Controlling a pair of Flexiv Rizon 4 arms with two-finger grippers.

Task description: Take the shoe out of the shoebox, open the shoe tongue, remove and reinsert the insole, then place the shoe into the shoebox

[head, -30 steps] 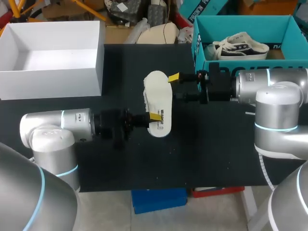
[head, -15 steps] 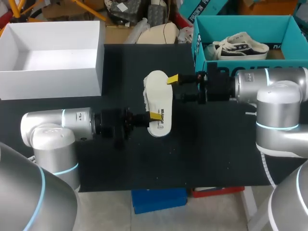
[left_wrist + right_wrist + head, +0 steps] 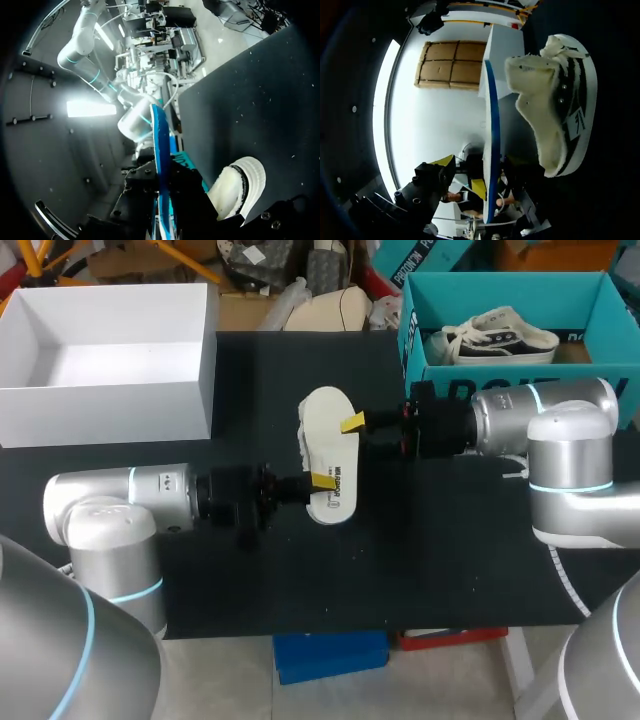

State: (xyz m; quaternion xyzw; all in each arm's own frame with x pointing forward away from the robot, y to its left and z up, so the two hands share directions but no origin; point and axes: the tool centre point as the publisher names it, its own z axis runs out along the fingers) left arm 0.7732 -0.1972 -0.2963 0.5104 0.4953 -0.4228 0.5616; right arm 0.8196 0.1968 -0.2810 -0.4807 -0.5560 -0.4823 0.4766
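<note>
Over table (image 3: 450, 540) | clamps insole (image 3: 328, 440) heel, print illegible, in left gripper (image 3: 320, 482) | right gripper (image 3: 353, 424) at insole edge, cannot tell grip | labelled shoe (image 3: 555, 95) beneath

The surface (image 3: 300, 580) is black. The insole (image 3: 330, 440) is white on top with small dark print, and its edge shows blue. Beside the insole, the shoe (image 3: 555, 100) is cream canvas with black stripes, a white sole and a white tag with a black mark. Left of the insole is a plain white box (image 3: 110, 350). Right of it, a teal box (image 3: 500, 290) holds a white-and-navy sneaker (image 3: 500, 338) with white laces. The left arm (image 3: 110, 500) and right arm (image 3: 540, 415) are silver-grey with pale blue rings. The left gripper (image 3: 320, 481) is black with a yellow tip.
</note>
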